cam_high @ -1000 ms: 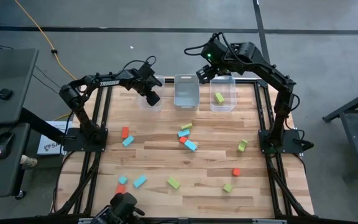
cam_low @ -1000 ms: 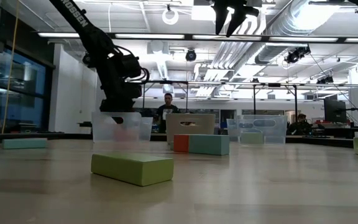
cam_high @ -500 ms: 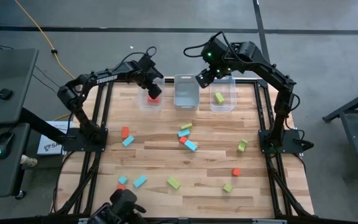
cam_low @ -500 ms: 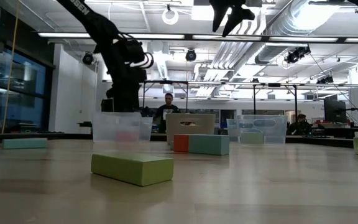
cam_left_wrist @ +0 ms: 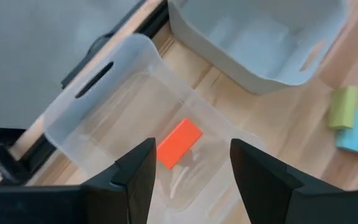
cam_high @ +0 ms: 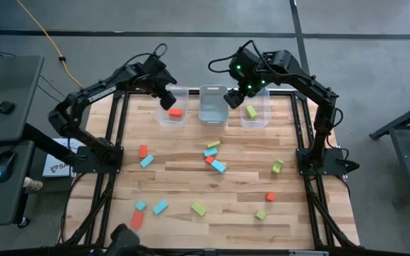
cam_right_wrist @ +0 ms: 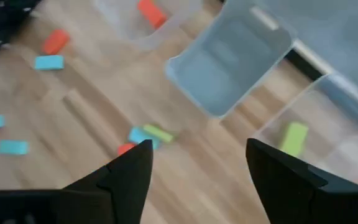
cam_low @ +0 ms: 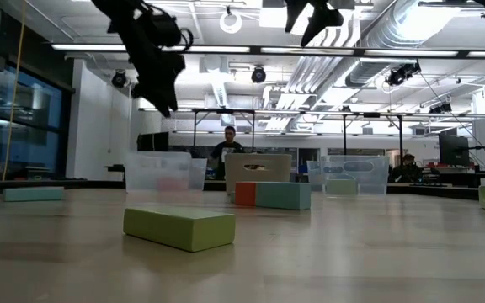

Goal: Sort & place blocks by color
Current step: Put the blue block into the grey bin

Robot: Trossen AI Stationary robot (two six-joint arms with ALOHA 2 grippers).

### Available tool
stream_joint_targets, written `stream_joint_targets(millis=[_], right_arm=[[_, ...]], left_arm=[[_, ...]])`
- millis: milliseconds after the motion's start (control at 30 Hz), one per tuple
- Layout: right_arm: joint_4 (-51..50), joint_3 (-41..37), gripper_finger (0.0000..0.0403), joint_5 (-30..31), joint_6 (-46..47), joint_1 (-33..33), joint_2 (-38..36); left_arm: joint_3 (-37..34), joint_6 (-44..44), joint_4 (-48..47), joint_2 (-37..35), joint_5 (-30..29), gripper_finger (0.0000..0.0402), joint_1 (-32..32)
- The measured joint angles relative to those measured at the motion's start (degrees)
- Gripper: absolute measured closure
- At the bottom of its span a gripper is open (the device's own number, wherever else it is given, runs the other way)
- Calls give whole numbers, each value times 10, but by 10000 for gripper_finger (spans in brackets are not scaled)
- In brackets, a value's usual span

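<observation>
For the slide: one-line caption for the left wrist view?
Open left gripper above a clear bin holding one red block.

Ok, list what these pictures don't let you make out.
- Red block in the left bin, low view: only a smear through the cloudy wall; shape unreadable.
- Middle bin, low view: contents hidden by its opaque wall.
- Front table edge, high view: dark object cut off by the frame.
- Table blocks, right wrist view: blurred.

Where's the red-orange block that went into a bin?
In the high view, the red-orange block lies inside the leftmost clear bin at the table's far edge, just below the open left gripper.
</observation>
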Motion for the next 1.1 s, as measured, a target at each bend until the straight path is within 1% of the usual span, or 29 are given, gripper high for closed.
stream_joint_targets(millis=[200,367,567,867,1100], right_arm=[[1,-15,144,-7,47,39,0],[7,-71,144,-6,84,82,0],[54,-148,144,12,116,134,0],[141,-240,144,14,181,201,0],[200,-306,144,44,199,237,-1]], left_arm=[[0,0,-12,-59,0,218,-12],[0,0,-34,-87,0,218,-18],[0,0,-90,-102,1,218,-45],[0,10,-110,-107,1,218,-88],[0,9,-129,-107,1,218,-114]])
